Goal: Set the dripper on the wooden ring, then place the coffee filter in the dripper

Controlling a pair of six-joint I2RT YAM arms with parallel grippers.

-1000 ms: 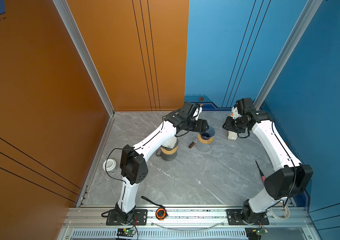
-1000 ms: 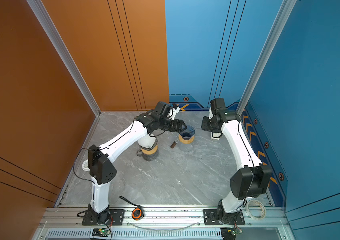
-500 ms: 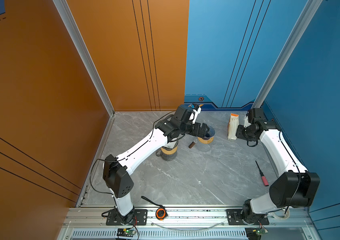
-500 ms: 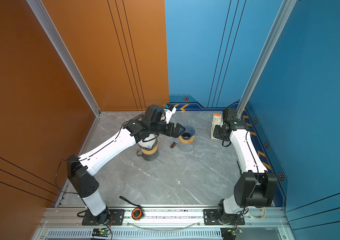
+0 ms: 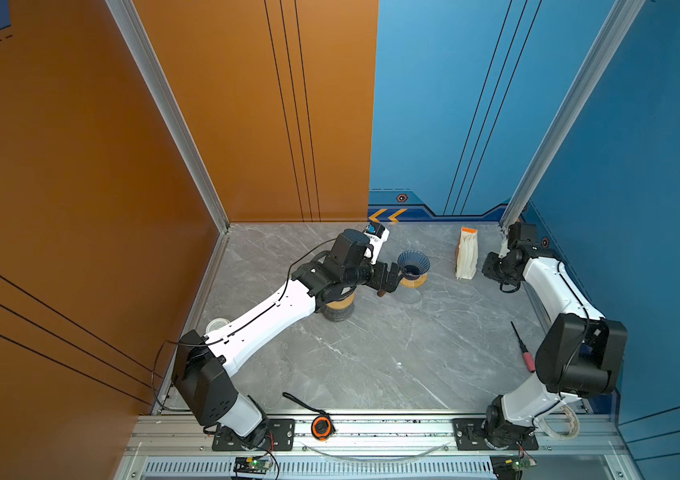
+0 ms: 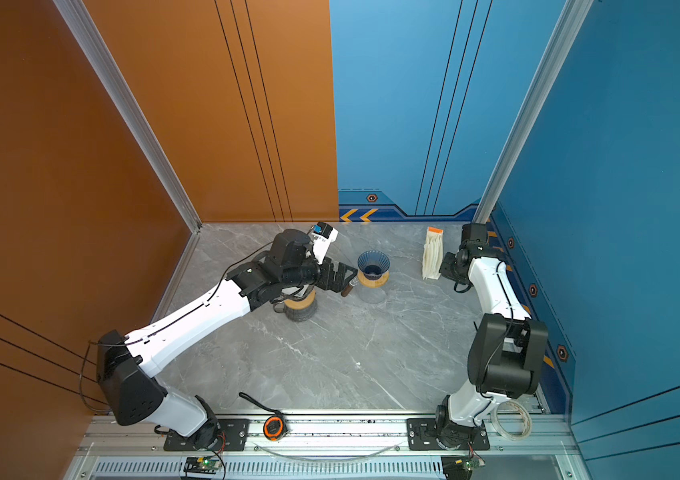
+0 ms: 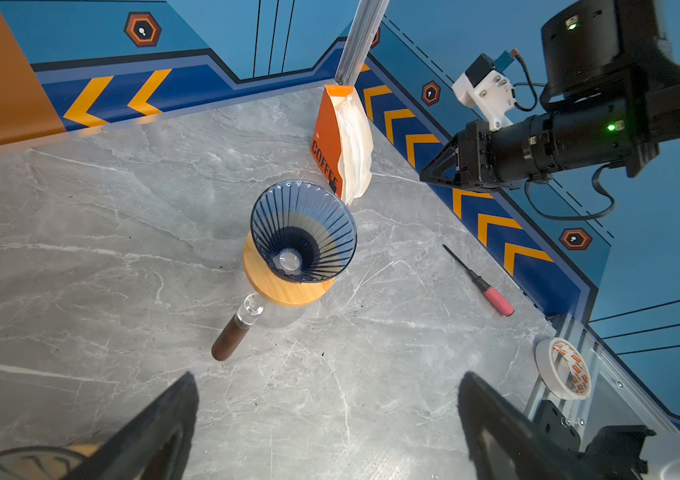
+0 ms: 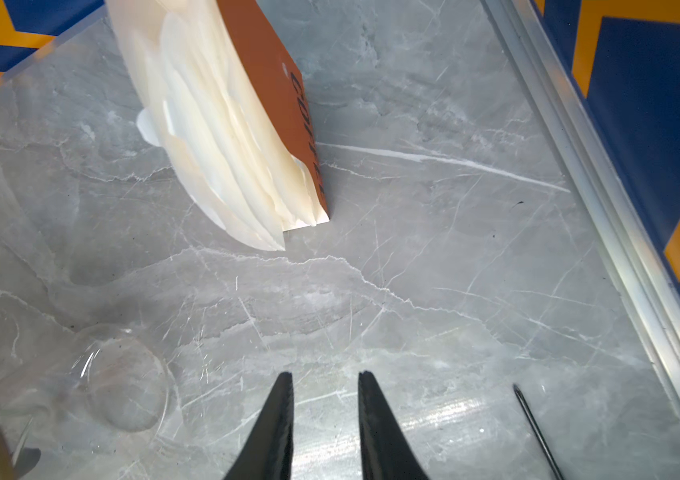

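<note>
The dripper point(image 5: 413, 265) point(image 6: 373, 266) point(image 7: 302, 232) is a blue ribbed cone on a wooden collar over a glass carafe with a brown handle, and the cone is empty. The coffee filter stack point(image 5: 467, 257) point(image 6: 433, 255) point(image 7: 357, 141) point(image 8: 221, 124), white papers in an orange pack, stands upright at the back right. My left gripper point(image 5: 392, 278) point(image 6: 340, 276) point(image 7: 327, 376) is open wide just left of the dripper, holding nothing. My right gripper point(image 5: 492, 268) point(image 6: 448, 268) point(image 7: 427, 174) point(image 8: 325, 374) hovers right of the pack, its jaws narrowly apart and empty.
A red-handled screwdriver point(image 5: 523, 349) point(image 7: 483, 286) lies by the right wall. A tape roll point(image 6: 510, 419) point(image 7: 567, 368) sits at the front right rail and a tape measure point(image 5: 321, 427) on the front rail. A wood-banded jar point(image 5: 338, 309) stands under my left arm.
My right gripper has pulled back from the filter pack to its right side, with its jaws narrowing. My left arm has drawn back and its gripper has opened wide beside the dripper.
</note>
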